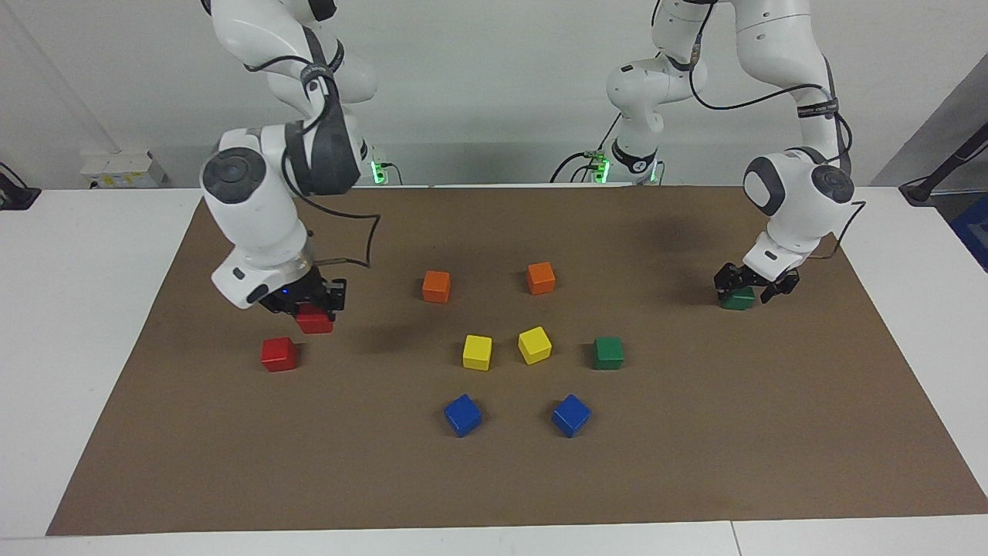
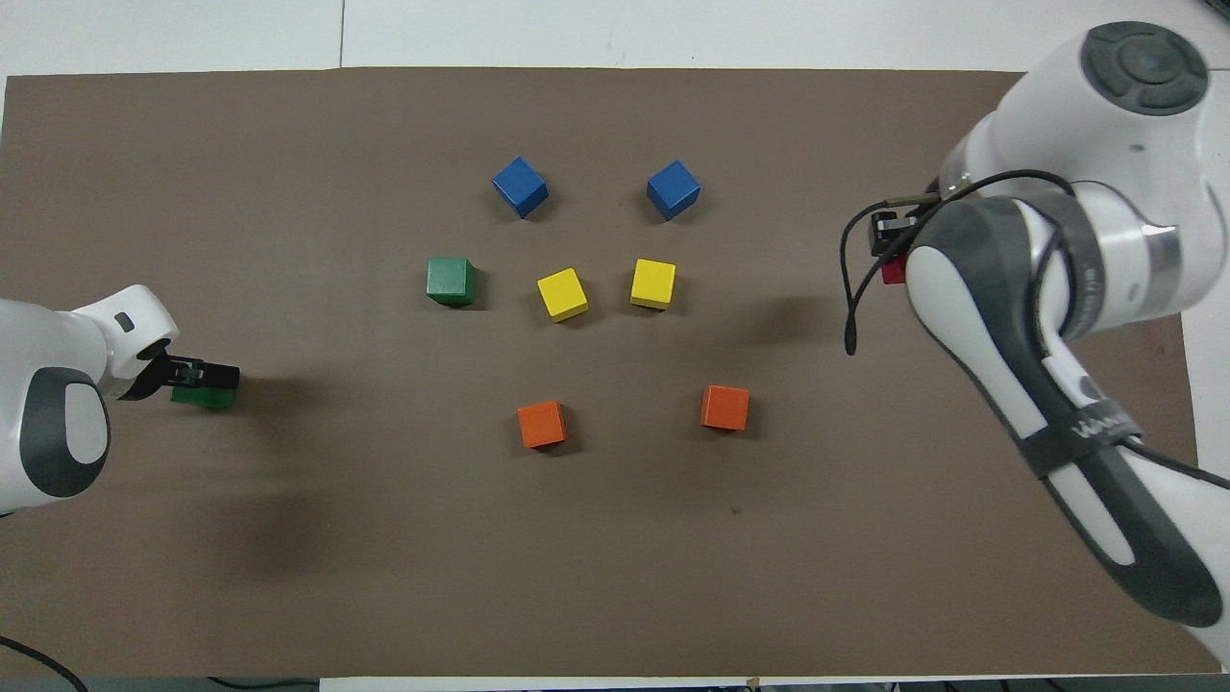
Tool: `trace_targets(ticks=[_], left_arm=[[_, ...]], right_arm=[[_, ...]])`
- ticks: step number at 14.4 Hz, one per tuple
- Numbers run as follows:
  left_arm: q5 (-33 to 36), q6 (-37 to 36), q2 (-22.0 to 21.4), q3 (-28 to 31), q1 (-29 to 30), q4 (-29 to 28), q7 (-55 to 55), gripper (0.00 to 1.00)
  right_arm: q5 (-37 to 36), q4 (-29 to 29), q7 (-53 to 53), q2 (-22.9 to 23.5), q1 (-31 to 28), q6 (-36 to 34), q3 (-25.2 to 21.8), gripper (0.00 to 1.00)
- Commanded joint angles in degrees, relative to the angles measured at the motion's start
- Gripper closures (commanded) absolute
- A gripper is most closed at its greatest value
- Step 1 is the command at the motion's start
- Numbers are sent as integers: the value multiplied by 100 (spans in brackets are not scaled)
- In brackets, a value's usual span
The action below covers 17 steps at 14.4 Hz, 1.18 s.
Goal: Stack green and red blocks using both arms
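Observation:
My right gripper (image 1: 312, 307) is shut on a red block (image 1: 315, 321) and holds it up over the brown mat, just beside the other red block (image 1: 279, 354), which lies on the mat. In the overhead view only a sliver of the held red block (image 2: 894, 274) shows under my right arm, and the lying red block is hidden. My left gripper (image 1: 746, 289) stands open, low over a green block (image 1: 738, 300) that rests on the mat at the left arm's end. From overhead, this green block (image 2: 204, 397) shows under the left gripper (image 2: 200, 376). A second green block (image 1: 608, 352) (image 2: 451, 281) lies beside the yellow ones.
On the mat (image 1: 695, 432) in the middle lie two orange blocks (image 1: 436, 286) (image 1: 540, 277), two yellow blocks (image 1: 477, 351) (image 1: 534, 344) and two blue blocks (image 1: 462, 415) (image 1: 570, 415). White tabletop surrounds the mat.

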Motion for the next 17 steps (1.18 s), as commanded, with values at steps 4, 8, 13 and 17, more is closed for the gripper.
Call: trace_targets(ticks=[4,8,13,17], left_arm=[[-191,-1077,421,-23,-1110,1757,-1862,0],[-243,-1024,833,-41,-1859,2232,-2534,0],[-306,-937,1721,-6,-2545,2759,-2552,0],[-122,-796,2047,-15,-2712,2866,-2552,0]], right_arm=[[65,-701,-304,-71,-399,995,82,100],[65,-727,-163,175,-346,1400,82,100],[65,-851,-84,403,-355,1708,82,100],[205,-868,-75,571,-320,1849,82,100]])
